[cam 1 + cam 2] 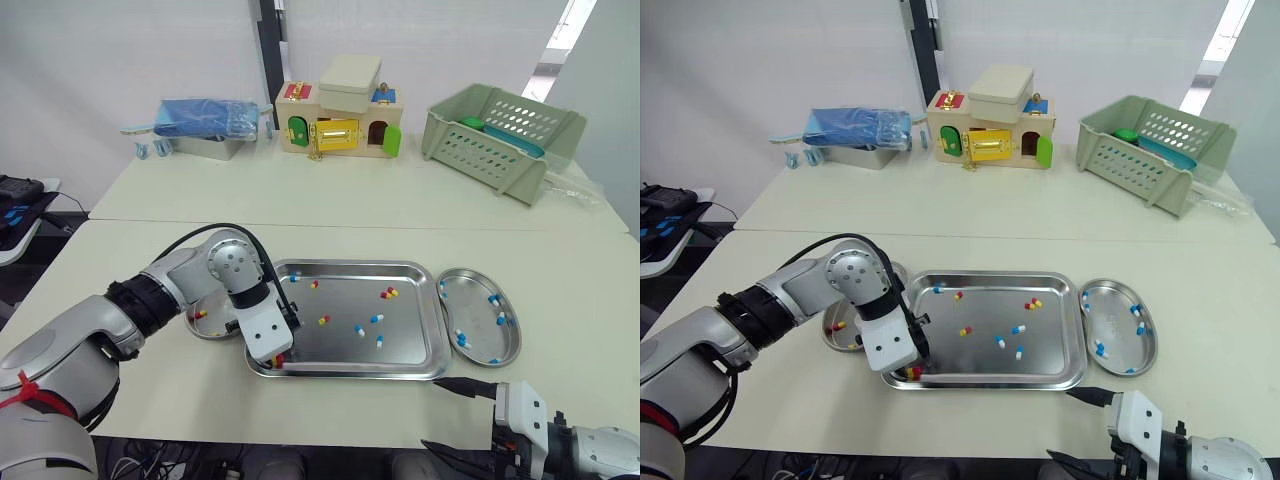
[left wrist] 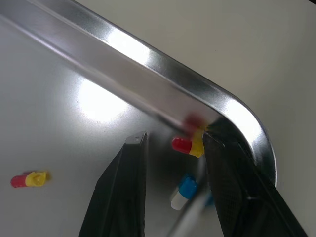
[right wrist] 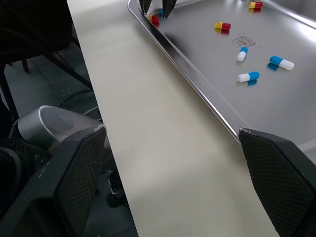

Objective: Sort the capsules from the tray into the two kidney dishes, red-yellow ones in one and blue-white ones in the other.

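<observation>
Sorting is being judged as roughly half done: one red-yellow capsule is being straddled, ungripped, by the parted, empty left claw, mixed capsules are waiting beyond it in the tray, and the near kidney dish beside it and the far kidney dish well apart are each holding some.

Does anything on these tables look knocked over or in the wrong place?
The green basket at the far right sits flat, not tipped. Nothing does: the right kidney dish holds only blue-white capsules, and the left kidney dish shows red-yellow ones.
</observation>
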`<state>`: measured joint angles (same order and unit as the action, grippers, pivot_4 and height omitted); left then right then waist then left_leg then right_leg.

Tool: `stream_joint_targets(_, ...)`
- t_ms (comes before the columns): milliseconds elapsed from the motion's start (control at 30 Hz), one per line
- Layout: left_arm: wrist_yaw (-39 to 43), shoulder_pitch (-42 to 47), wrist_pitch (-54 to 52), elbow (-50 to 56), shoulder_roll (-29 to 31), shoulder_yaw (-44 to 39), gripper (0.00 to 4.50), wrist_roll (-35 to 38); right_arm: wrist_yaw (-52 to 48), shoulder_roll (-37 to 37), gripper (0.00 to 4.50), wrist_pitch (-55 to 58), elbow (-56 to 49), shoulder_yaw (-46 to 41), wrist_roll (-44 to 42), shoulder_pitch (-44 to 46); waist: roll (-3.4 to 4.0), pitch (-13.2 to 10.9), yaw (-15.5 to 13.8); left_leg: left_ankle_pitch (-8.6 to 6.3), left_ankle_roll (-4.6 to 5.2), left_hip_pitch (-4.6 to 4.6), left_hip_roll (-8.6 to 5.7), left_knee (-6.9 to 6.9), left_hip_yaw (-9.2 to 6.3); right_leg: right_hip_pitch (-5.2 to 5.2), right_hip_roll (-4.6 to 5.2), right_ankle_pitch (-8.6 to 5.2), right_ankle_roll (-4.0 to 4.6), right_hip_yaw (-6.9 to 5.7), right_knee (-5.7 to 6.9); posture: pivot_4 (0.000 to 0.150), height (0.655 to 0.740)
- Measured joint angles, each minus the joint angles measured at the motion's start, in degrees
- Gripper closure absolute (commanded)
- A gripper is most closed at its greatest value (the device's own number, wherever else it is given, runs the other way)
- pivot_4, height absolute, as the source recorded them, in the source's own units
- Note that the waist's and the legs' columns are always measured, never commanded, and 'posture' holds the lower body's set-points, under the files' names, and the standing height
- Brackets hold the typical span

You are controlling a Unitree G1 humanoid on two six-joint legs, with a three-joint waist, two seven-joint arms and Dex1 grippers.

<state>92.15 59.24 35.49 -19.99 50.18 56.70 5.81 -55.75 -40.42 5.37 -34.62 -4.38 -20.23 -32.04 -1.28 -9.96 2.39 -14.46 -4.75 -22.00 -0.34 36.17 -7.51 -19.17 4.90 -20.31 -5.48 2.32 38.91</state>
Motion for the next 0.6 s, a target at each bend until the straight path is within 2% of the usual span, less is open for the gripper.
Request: stream_joint_targets(600, 0.06, -0.13, 4.84, -5.23, -3.16, -2.30, 2.70, -3.95, 1.24, -0.01, 0.00, 0.30, -0.09, 0.02, -0.03, 0.17, 0.00, 0.00, 0.00, 0.00, 0.00, 0.00, 0.00, 0.01, 0.00, 0.01, 0.00, 0.00, 0.00, 0.00, 0.01, 0.150, 0.7400)
